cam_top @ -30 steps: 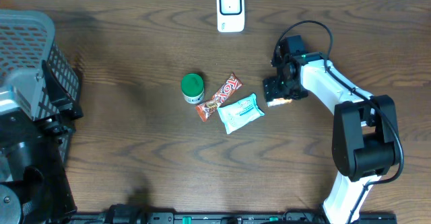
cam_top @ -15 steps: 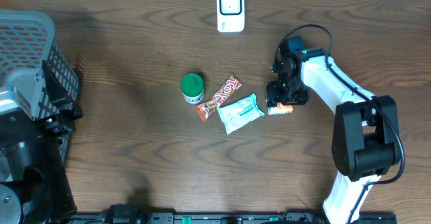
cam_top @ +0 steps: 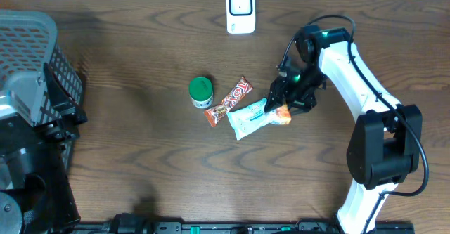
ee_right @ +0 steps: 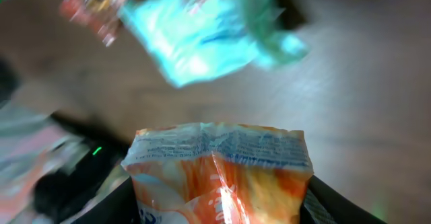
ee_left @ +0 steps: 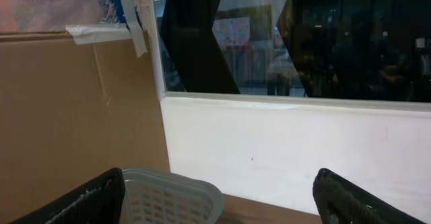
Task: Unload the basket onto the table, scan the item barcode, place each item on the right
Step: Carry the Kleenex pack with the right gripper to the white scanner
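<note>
Gripping orange packet (ee_right: 219, 163), right gripper (cam_top: 283, 108) | left gripper (ee_left: 215, 198) agape | teal pouch (cam_top: 249, 118) just beside

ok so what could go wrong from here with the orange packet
The right gripper holds the orange packet right beside the pale blue packet, so it may nudge that one. The wrapper looks crumpled and glossy, so it could slip, or its barcode might not face the scanner.

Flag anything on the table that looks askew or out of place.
Nothing looks spilled or damaged. The candy bar lies diagonally beside the teal packet; the right gripper holds an orange packet at that packet's edge.
</note>
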You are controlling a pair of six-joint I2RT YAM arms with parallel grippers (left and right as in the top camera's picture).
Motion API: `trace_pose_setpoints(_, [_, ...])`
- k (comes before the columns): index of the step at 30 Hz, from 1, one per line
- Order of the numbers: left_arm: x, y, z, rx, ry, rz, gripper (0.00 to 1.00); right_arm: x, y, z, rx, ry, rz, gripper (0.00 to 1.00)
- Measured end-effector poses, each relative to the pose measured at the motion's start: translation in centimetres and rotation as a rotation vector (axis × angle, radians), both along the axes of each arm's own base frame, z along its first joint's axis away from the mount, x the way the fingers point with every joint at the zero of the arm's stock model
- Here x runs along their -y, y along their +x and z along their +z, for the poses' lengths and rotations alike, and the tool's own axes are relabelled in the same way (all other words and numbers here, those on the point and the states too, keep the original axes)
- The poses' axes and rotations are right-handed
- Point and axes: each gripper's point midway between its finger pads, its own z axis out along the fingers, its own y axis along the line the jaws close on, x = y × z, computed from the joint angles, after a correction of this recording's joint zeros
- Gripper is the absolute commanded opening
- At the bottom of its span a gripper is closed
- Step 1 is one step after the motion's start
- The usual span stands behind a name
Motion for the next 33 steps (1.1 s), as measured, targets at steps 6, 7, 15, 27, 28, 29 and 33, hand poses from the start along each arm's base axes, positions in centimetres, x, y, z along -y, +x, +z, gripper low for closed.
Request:
trace_pose_setpoints(6, [0.0, 0.0, 0.0, 0.004, -0.010, -0.002, 0.89, -1.5, -1.8, 1.7, -0.113, 0.105, -0.036, 0.60])
trace_pose_setpoints(7, [0.0, 0.0, 0.0, 0.004, -0.012, -0.002, 0.89, -1.6, -2.0, 1.9, -0.125, 0.114, -0.040, 0.59])
trace_pose_setpoints(15, [0.0, 0.0, 0.0, 0.004, -0.012, -0.002, 0.89, -2.2, -1.6, 2.1, -0.111, 0.150, -0.046, 0.54])
trace_pose_setpoints(27, [0.0, 0.2, -1.0, -0.039, -0.010, -0.002, 0.89, -4.2, 8.6, 1.5, 0.368, 0.242, -0.038, 0.50])
trace_pose_setpoints(28, [0.0, 0.2, -1.2, -0.048, -0.010, -0.002, 0.89, -4.5, 10.2, 1.9, 0.446, 0.257, -0.035, 0.49])
trace_pose_setpoints(29, [0.0, 0.2, -1.4, -0.053, -0.009, -0.002, 0.89, -4.6, 11.2, 2.2, 0.495, 0.265, -0.033, 0.48])
trace_pose_setpoints(33, [0.0, 0.3, -1.5, -0.056, -0.010, -0.002, 0.89, -5.3, 16.8, 4.7, 0.787, 0.285, -0.030, 0.50])
